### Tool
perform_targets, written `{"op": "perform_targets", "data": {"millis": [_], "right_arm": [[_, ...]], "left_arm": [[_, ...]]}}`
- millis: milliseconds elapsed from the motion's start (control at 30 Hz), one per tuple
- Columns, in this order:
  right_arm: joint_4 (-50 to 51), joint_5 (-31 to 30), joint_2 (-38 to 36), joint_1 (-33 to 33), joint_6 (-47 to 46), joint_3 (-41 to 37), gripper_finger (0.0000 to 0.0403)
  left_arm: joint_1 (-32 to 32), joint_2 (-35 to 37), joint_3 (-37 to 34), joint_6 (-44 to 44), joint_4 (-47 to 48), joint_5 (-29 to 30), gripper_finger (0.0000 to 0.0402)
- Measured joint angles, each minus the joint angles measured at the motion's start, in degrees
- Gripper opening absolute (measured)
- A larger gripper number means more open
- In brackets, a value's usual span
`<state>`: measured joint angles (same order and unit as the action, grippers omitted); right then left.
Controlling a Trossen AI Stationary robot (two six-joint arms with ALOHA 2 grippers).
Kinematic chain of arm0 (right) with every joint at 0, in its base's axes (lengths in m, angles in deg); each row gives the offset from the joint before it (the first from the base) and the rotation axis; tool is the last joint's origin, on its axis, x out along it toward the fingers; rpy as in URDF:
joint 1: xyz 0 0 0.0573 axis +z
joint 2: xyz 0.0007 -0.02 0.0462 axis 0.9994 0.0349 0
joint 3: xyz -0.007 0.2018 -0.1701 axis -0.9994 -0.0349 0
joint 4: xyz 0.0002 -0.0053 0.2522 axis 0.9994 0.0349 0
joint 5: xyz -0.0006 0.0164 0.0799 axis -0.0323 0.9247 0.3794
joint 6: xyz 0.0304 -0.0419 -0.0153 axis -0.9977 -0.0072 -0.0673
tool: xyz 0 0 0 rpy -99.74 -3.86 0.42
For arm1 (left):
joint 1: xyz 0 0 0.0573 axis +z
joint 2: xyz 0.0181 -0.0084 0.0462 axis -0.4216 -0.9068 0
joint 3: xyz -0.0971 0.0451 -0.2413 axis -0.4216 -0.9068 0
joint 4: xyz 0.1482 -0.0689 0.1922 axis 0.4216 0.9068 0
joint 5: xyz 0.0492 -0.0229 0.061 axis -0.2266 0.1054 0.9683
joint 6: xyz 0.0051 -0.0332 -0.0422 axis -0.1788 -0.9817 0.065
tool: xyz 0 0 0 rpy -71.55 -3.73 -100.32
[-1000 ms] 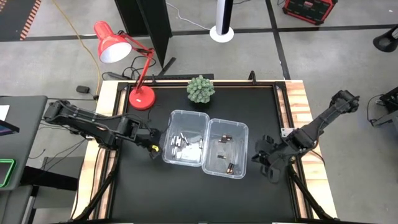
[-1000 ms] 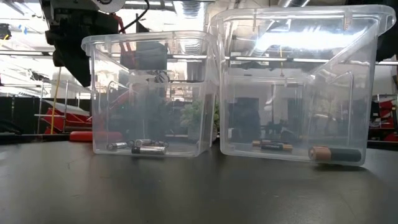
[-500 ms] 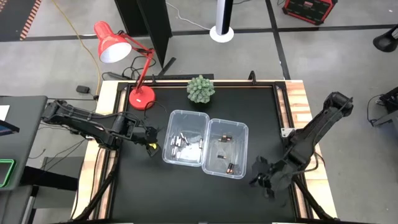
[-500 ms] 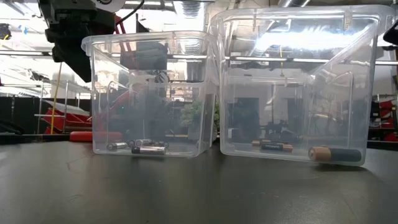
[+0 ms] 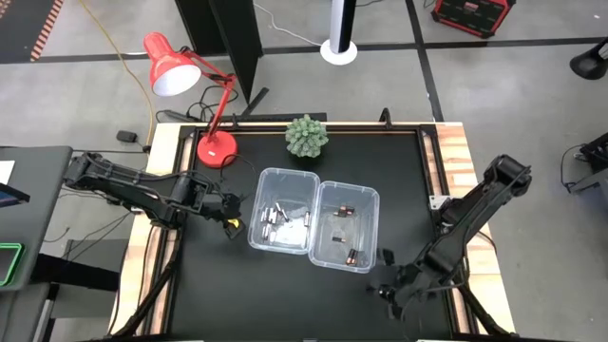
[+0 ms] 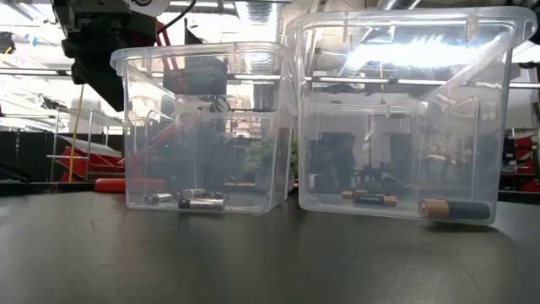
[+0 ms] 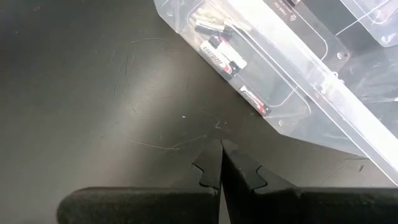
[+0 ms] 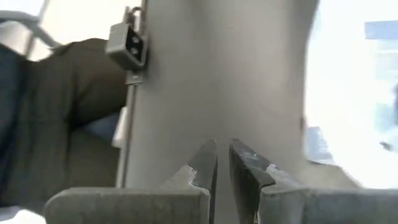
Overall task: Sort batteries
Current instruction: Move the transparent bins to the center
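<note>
Two clear plastic bins stand side by side mid-table. The left bin (image 5: 280,223) holds several whitish-silver batteries (image 7: 221,53) lying on its floor (image 6: 198,200). The right bin (image 5: 347,228) holds a few dark batteries with copper ends (image 6: 456,209). My left gripper (image 5: 233,223) hovers shut just left of the left bin, over bare table (image 7: 221,149). My right gripper (image 5: 389,290) is near the table's near edge, below the right bin's near right corner, and holds nothing. Its fingers (image 8: 222,155) stand almost together and point out past the table.
A red desk lamp (image 5: 214,142) stands at the far left corner, and a small green plant (image 5: 307,136) sits at the far edge. The black mat (image 5: 285,294) is bare on the near side of the bins. Wooden table rims (image 5: 454,152) run along both sides.
My right arm has swung from beside the right bin toward the table's near edge, its gripper turning as it went. The left arm, the bins and the batteries have stayed where they were.
</note>
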<state>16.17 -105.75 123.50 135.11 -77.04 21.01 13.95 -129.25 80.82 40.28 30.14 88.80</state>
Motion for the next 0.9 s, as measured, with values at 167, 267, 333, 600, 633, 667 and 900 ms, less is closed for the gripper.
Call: {"op": "perform_targets", "data": {"millis": [167, 267, 333, 600, 633, 667, 900], "right_arm": [[8.8, -3.2, 2.1, -0.5, 0.0, 5.0, 0.0058], [11.0, -3.6, 2.6, -1.3, 0.0, 5.9, 0.0058], [11.5, -3.7, 2.7, -2.0, 0.0, 5.8, 0.0058], [16.1, -3.9, 2.5, -3.9, -0.6, 5.9, 0.0058], [16.5, -3.9, 2.5, -3.9, -0.7, 5.9, 0.0058], [17.0, -3.9, 2.4, -3.9, -0.8, 5.9, 0.0058], [20.1, -3.9, 0.9, -3.6, -3.2, 5.9, 0.0058]], "left_arm": [[0.0, 0.0, 0.0, 0.4, 0.0, 0.1, 0.0], [0.0, 0.0, 0.0, 0.4, 0.0, 0.1, 0.0], [0.0, 0.0, 0.0, 0.4, 0.0, 0.1, 0.0], [0.0, 0.0, 0.0, 0.4, 0.0, 0.1, 0.0], [0.0, 0.0, 0.0, 0.4, 0.0, 0.1, 0.0], [0.0, 0.0, 0.0, 0.4, 0.0, 0.1, 0.0], [0.0, 0.0, 0.0, 0.5, 0.0, 0.1, 0.0]]}}
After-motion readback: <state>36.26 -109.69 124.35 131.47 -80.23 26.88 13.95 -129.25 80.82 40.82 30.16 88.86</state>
